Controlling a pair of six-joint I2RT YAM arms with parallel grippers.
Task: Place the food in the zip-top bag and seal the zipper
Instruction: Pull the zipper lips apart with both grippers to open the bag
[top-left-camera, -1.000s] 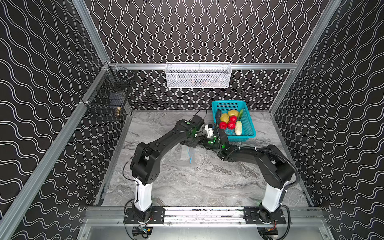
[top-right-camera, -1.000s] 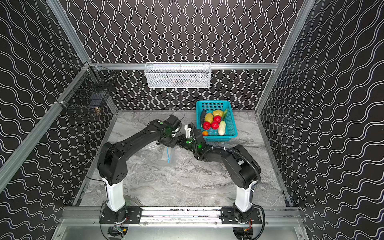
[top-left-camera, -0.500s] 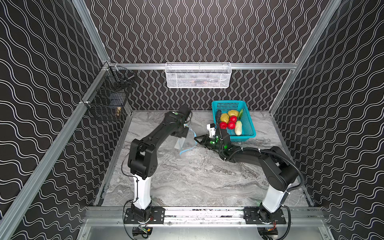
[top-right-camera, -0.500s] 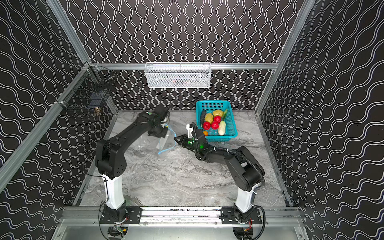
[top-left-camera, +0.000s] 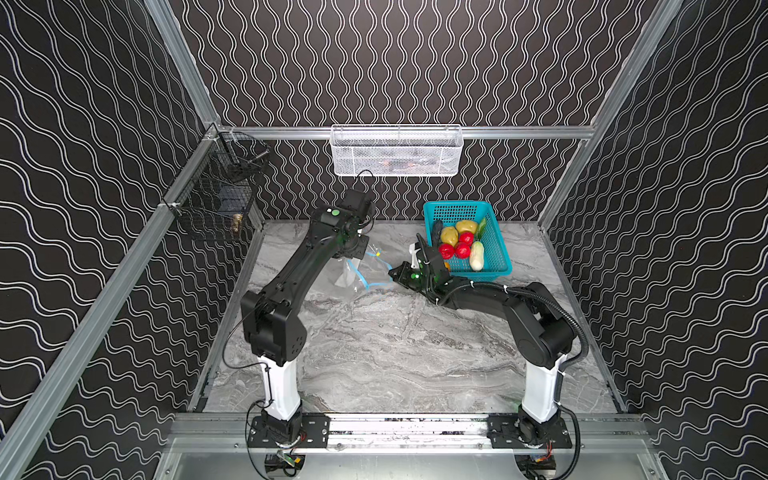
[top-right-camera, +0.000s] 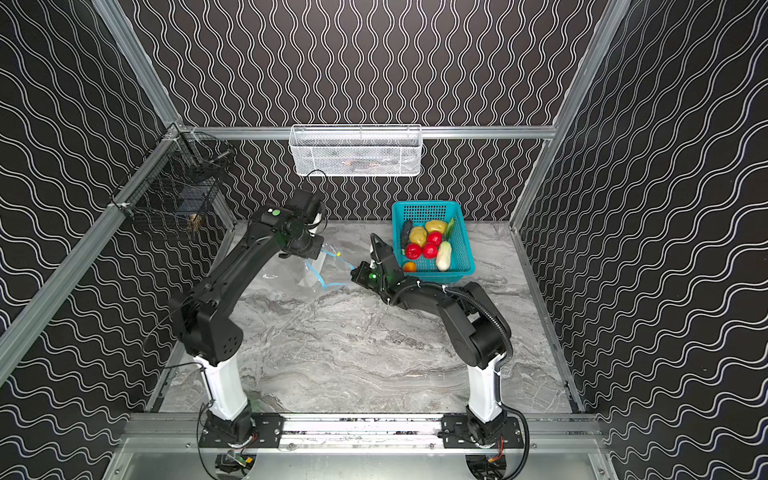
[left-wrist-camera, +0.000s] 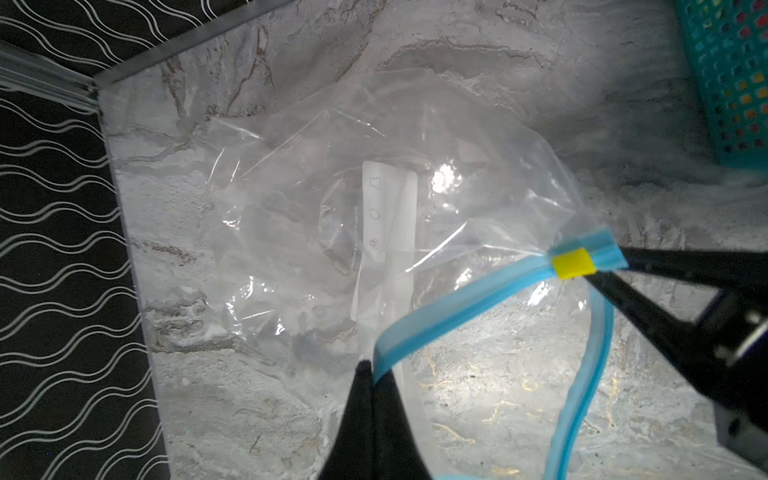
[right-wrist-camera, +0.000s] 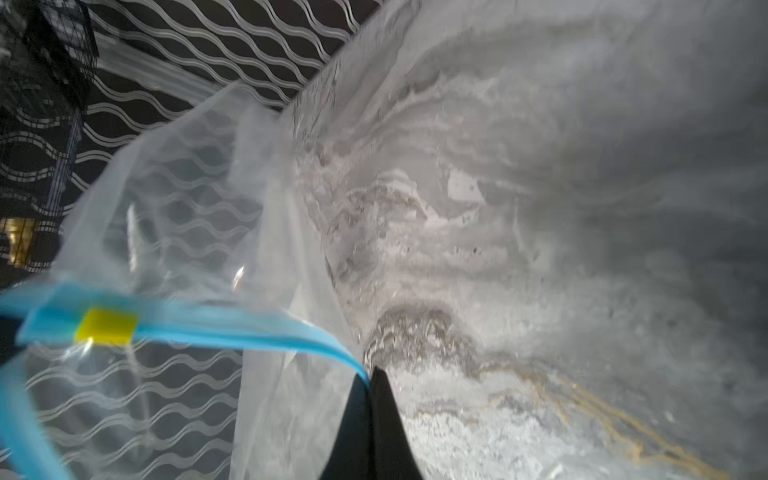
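The transparent zip-top bag (left-wrist-camera: 324, 199) lies crumpled on the marble floor, left of the teal basket (top-left-camera: 455, 212). Its blue zipper (left-wrist-camera: 457, 299) stands apart in a loop, with the yellow slider (left-wrist-camera: 572, 265) at one end. My left gripper (left-wrist-camera: 374, 368) is shut on one lip of the strip. My right gripper (right-wrist-camera: 370, 374) is shut on the strip too, low over the floor (top-left-camera: 391, 275). The food sits in the basket: red tomatoes (top-left-camera: 446, 250), potatoes (top-left-camera: 449, 235), a radish (top-left-camera: 477, 255), a cucumber (top-left-camera: 436, 229) and an orange piece (top-right-camera: 409, 266).
The teal basket stands just behind my right wrist. A white mesh basket (top-left-camera: 397, 151) hangs on the back wall, and a black wire basket (top-left-camera: 216, 199) hangs on the left wall. The bag lies near the back left corner of the floor.
My left gripper has pulled back and to the left, away from the right one, taking its lip of the strip along. The bag's mouth has spread apart. The right gripper shifted slightly left.
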